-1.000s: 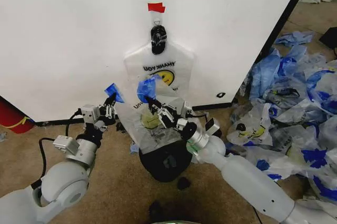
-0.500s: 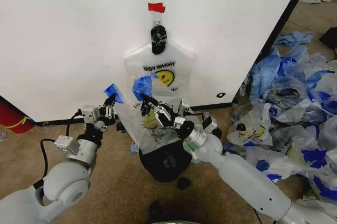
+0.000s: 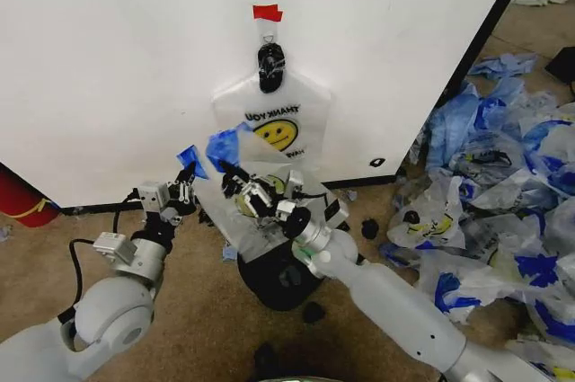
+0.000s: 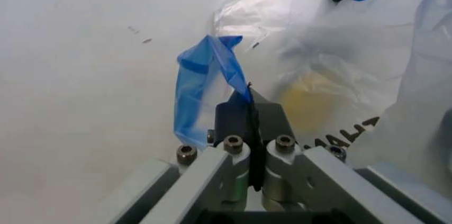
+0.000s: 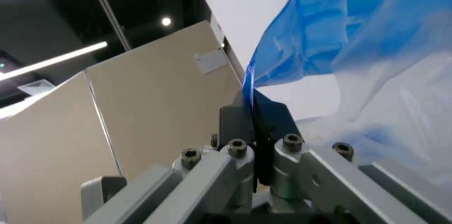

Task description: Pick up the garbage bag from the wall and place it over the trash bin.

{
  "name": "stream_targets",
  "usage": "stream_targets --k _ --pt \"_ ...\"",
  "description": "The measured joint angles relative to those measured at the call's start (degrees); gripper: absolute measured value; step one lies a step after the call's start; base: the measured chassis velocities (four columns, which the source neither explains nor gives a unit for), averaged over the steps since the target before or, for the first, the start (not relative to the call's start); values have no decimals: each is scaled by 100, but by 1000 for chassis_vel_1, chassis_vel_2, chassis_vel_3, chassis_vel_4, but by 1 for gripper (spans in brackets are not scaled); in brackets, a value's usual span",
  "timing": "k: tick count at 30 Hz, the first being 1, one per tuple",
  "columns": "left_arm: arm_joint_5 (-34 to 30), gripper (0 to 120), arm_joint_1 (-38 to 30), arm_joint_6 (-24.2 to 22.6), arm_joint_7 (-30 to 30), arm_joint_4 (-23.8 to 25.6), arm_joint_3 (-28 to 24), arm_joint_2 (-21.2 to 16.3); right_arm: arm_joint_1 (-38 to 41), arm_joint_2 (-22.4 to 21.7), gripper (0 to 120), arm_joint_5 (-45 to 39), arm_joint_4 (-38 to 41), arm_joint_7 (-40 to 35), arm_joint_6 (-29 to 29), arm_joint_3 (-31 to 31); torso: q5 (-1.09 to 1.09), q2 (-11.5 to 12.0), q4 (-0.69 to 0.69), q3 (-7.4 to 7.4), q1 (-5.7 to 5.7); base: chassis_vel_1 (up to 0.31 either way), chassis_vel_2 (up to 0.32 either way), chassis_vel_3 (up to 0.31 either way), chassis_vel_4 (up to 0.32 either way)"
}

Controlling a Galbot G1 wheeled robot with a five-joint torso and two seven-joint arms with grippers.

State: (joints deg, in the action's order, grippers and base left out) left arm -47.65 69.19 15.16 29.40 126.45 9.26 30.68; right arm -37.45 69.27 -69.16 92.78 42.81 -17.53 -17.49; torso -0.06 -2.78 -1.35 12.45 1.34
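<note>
The garbage bag (image 3: 267,232), thin translucent white plastic with blue handles, hangs stretched between my two grippers just above the black wire-mesh trash bin (image 3: 283,281) on the floor by the wall. My left gripper (image 3: 187,184) is shut on one blue handle (image 4: 207,78). My right gripper (image 3: 235,182) is shut on the other blue handle (image 5: 332,38), a little to the right of the left one. The bag's lower part drapes onto the bin's rim. In the left wrist view the gripper (image 4: 249,102) pinches the handle flat between its fingers.
Another smiley-face bag (image 3: 274,126) hangs from a black clip (image 3: 269,63) on the white wall, under red tape (image 3: 266,13). A heap of blue-streaked plastic bags (image 3: 503,175) covers the floor at right. A red cylinder (image 3: 18,198) stands at far left. Small dark scraps (image 3: 313,312) lie near the bin.
My right gripper has carried its blue handle leftward and a little up, closer to the left gripper. The left gripper has stayed in place.
</note>
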Motion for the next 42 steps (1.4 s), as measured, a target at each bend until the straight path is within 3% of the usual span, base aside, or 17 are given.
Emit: stream_targets --k 6,12,24,33,40,42 --pt "120 0 235 24 -9 43 -23 75 -328 -288 0 15 207 12 4 76 0 0 -1 0 0 0 0 0 0" --pt "132 0 178 32 -8 6 -35 102 -583 -232 0 132 110 102 0 120 0 0 -2 0 0 0 0 0 0" --pt "110 0 199 33 52 3 34 104 -566 701 0 362 -286 204 -4 271 -1 0 1 0 0 0 0 0 0" --pt "103 0 196 34 75 58 68 119 -856 897 0 694 -584 560 -24 699 0 0 -1 0 0 0 0 0 0" --pt "100 0 156 30 75 38 17 124 -1165 786 0 926 -593 824 0 903 -1 0 -1 -1 0 0 0 0 0" --pt "89 0 131 30 72 36 11 63 -1222 429 0 919 -471 785 -8 746 0 -1 -1 -1 -1 0 0 0 0"
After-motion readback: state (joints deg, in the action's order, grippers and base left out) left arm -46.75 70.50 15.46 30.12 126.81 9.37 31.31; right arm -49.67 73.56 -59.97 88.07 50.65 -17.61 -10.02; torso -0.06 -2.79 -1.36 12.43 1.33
